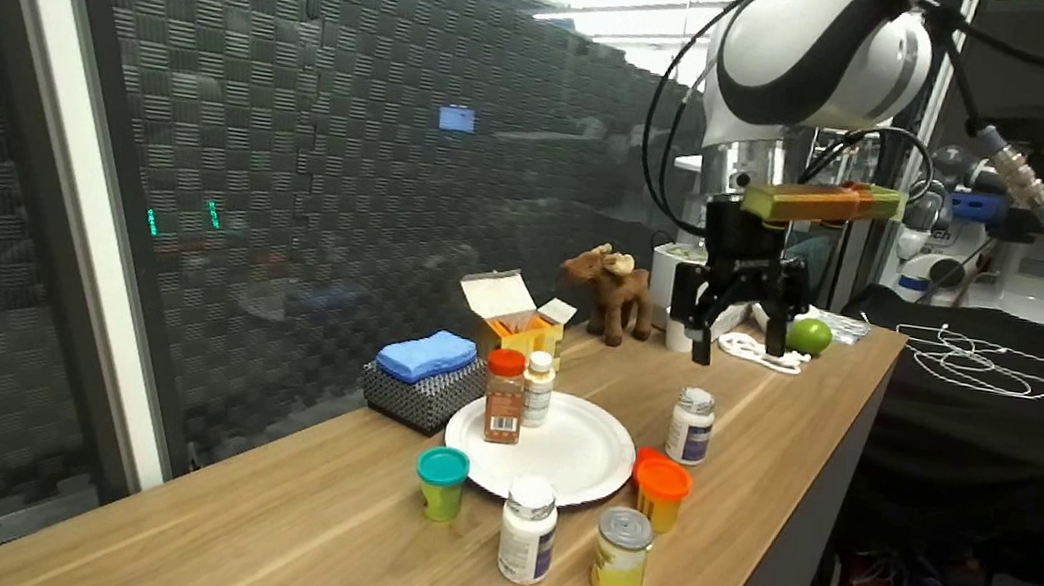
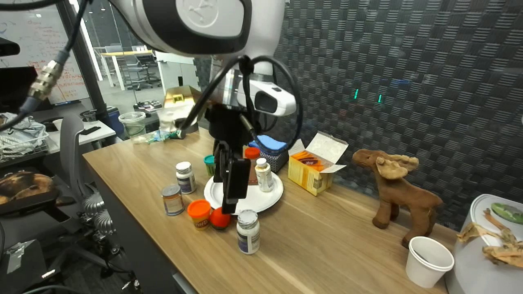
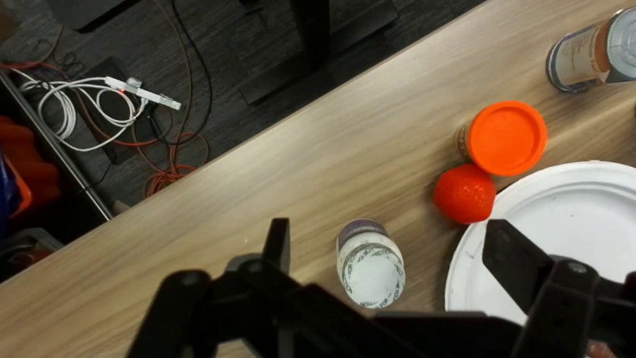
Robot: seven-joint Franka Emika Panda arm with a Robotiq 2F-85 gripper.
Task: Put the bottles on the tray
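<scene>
Two aboard, the rest waiting

My black two-fingered gripper [image 1: 737,353] hangs above the wood-grain counter [image 1: 270,522], spread wide, holding nothing; I judge that suits straddling the white, purple-labelled plastic bottle [image 3: 371,263] standing there. Near it, the round, flat white tray [image 1: 575,461] bears a clear red-capped jar [image 1: 504,397] and a slim white-capped bottle [image 1: 538,392], grouped off to one side, I guess to save room. Outside its rim stand an orange-capped yellow tub [image 1: 660,496], a teal-capped green tub [image 1: 441,484] and a second white bottle [image 1: 527,536].
</scene>
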